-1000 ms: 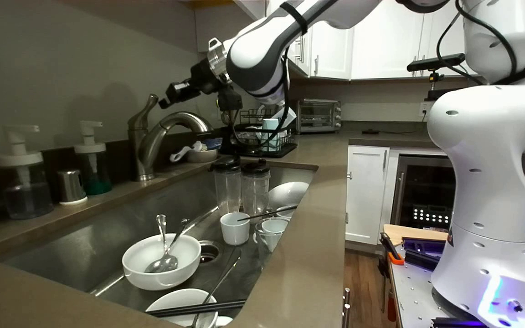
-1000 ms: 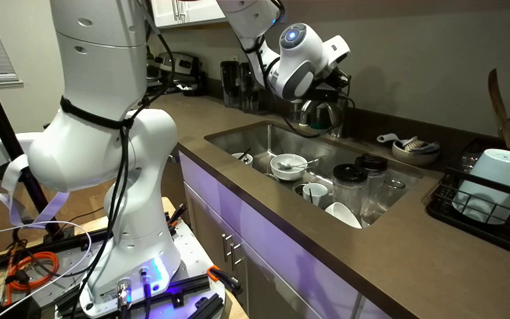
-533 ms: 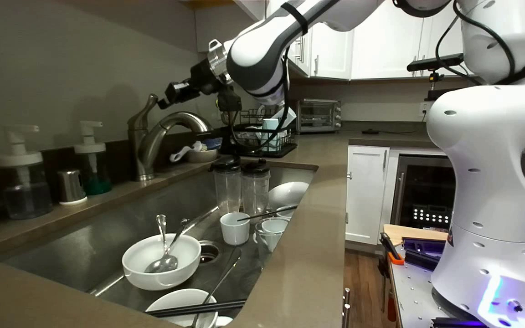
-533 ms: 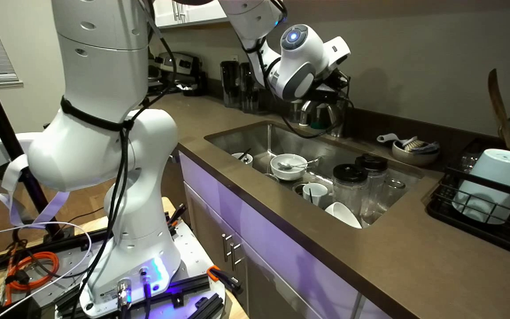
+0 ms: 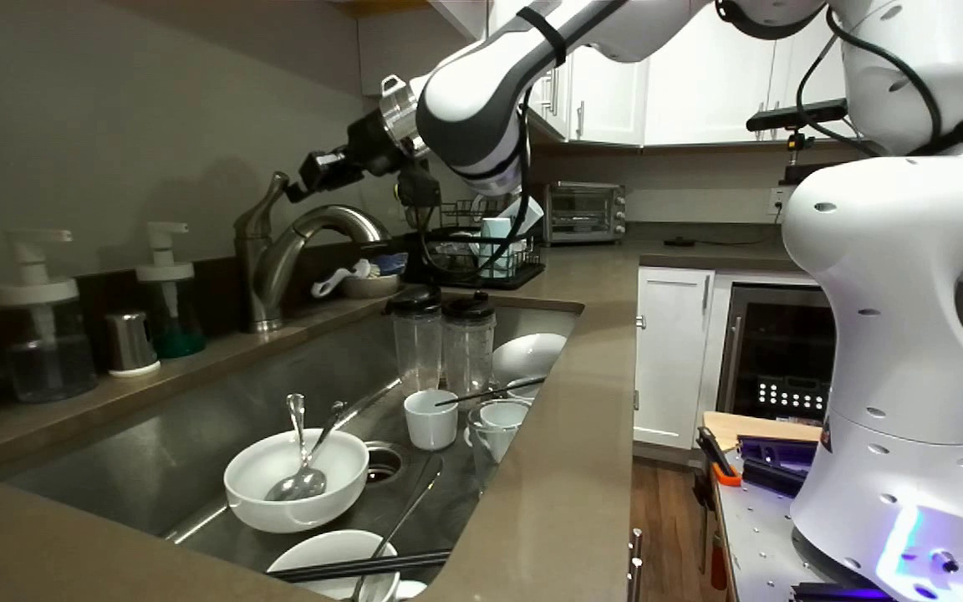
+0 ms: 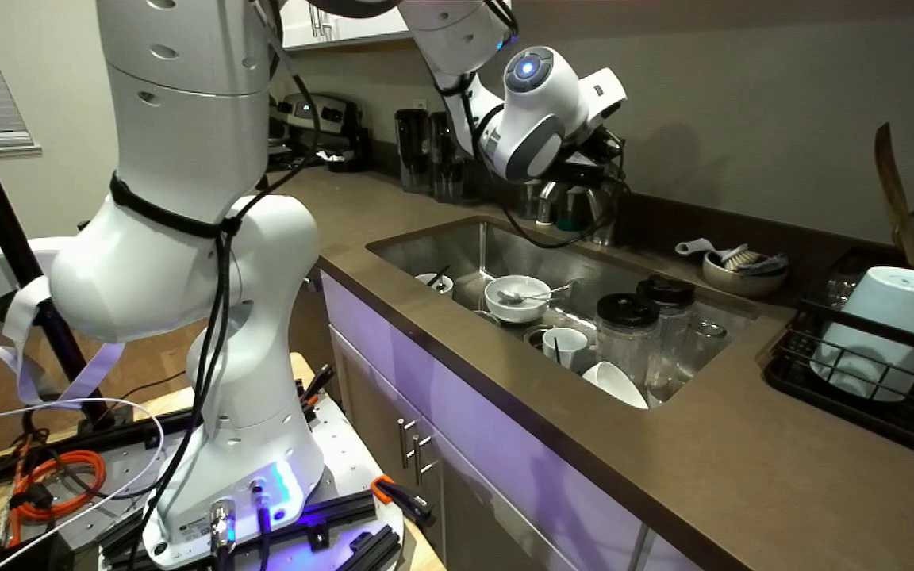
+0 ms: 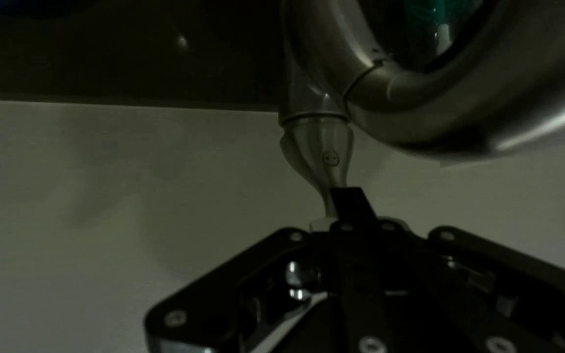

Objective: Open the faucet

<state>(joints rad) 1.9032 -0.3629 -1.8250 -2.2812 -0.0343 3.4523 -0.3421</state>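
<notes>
The brushed-metal faucet (image 5: pixel 274 272) stands at the back rim of the sink, with its arched spout reaching over the basin. Its upright lever handle (image 5: pixel 261 213) leans up and toward my gripper. My gripper (image 5: pixel 295 192) is shut, with its tips close beside the upper end of the lever, level with it or just below its tip. Whether they touch cannot be told. In the wrist view the closed gripper (image 7: pixel 347 192) covers the lever's end; the lever's lower part (image 7: pixel 318 152) and the spout (image 7: pixel 424 110) show beyond it. The faucet base (image 6: pixel 604 226) is partly hidden by the arm's cable in an exterior view.
The sink (image 5: pixel 139 468) holds a white bowl (image 5: pixel 298 518) with spoons, cups and lidded blender jars (image 6: pixel 627 337). Pump soap bottles (image 5: pixel 47 351) stand left of the faucet. A bowl with brushes (image 6: pixel 745 274) and a dish rack (image 6: pixel 862 381) stand on the counter.
My gripper has moved slightly toward the lever. The lever and the dishes look unmoved.
</notes>
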